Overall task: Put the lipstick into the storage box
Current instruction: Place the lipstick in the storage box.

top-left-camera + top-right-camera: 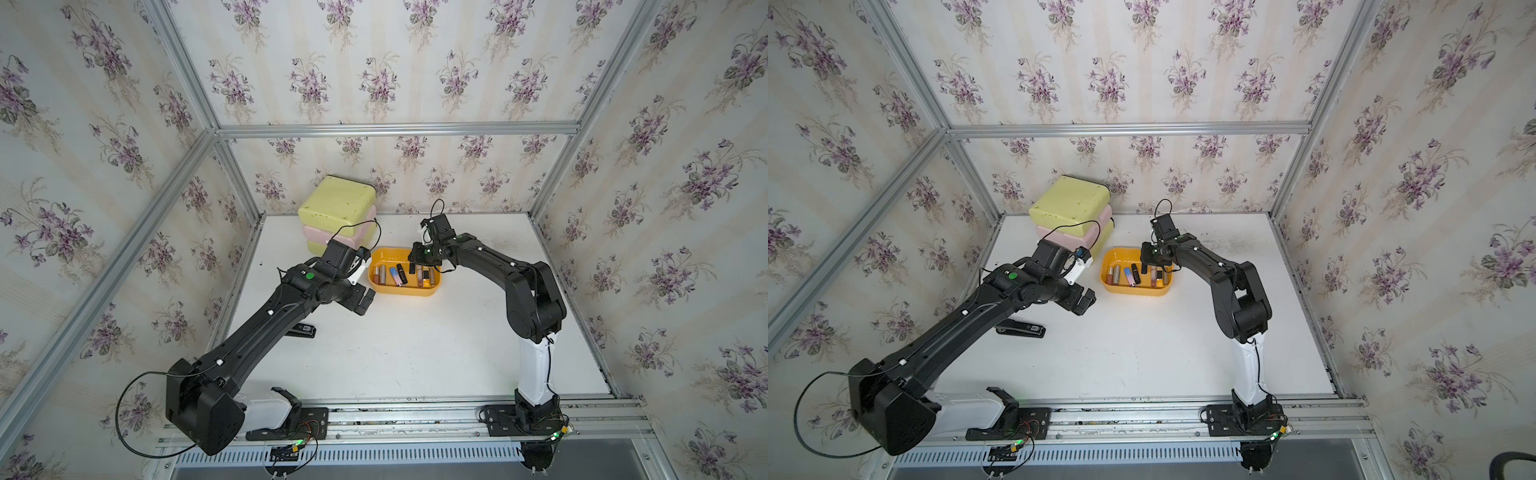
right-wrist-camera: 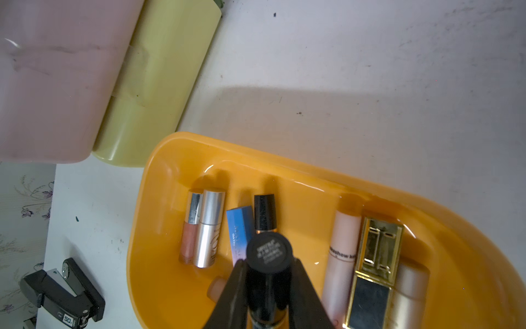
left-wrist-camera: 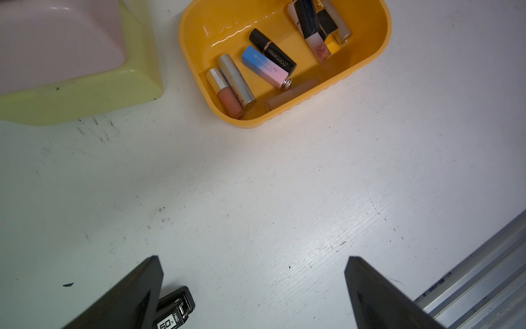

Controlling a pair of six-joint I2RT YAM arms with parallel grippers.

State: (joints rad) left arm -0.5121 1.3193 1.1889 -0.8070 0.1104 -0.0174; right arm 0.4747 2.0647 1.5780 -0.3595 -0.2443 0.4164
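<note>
**Lipstick held over the box, not yet let go**

Your right gripper (image 2: 269,287) is clamped on a black lipstick (image 2: 269,252), hanging over the middle of the orange box (image 1: 419,291) by the tabletop's back edge. Let go too high and it may bounce off the tubes (image 2: 209,228) below, or tip over the rim. Your left gripper (image 3: 253,290) gapes wide, holding nothing.

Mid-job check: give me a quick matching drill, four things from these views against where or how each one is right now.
Things:
1. left hand
2. right hand
3. stapler
4. blue-pink lipstick

States:
A. lying in the storage box
B. on the table, outside the box
C. open, holding nothing
D. shut on a black lipstick above the box

Pairs: 1-C, 2-D, 3-B, 4-A
</note>
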